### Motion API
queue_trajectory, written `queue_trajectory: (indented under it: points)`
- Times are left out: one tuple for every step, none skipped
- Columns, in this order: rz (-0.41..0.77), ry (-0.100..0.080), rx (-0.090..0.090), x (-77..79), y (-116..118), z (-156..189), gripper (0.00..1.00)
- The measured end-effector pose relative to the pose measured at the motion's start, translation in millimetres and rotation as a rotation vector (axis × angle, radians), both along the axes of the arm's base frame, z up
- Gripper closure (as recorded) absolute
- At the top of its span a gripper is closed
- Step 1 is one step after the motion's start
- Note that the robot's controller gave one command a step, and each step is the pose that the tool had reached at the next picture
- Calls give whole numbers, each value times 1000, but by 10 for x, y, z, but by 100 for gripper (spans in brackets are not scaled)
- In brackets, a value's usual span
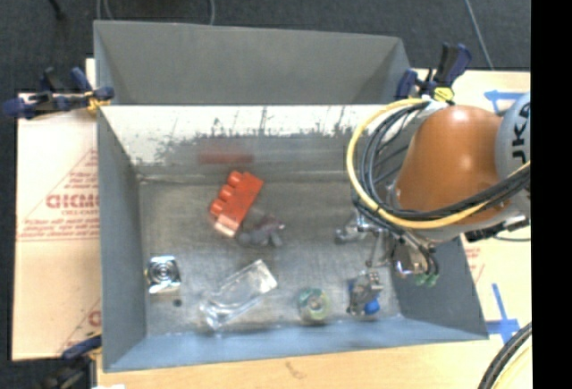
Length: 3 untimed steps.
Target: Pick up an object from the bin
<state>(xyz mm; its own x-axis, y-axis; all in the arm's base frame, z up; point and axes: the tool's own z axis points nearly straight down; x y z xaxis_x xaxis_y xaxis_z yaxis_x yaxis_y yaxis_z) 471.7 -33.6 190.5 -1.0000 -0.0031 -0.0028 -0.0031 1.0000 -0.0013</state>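
Observation:
My gripper (370, 260) hangs low over the front right part of the bin, below the orange cover on the wrist. Just at its lower end, a small blue and dark thing (365, 303) lies on the bin floor, partly hidden by it. A little to the left of that is a round green and white thing (313, 305). I see nothing held in the gripper.
Left of the middle lies an orange-red toy brick (235, 198), with a dark grey lump (260, 233) beside it. A clear plastic piece (238, 292) lies at the front and a small shiny metal part (164, 274) at the front left. The arm and its cables cover the bin's right side.

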Motion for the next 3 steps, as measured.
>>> queue_trajectory:
  points:
    - [101,-8,0,176,225,-1188,0]
    - [102,-10,0,175,222,-1162,100]
    - [214,-8,-1,218,282,165,100]
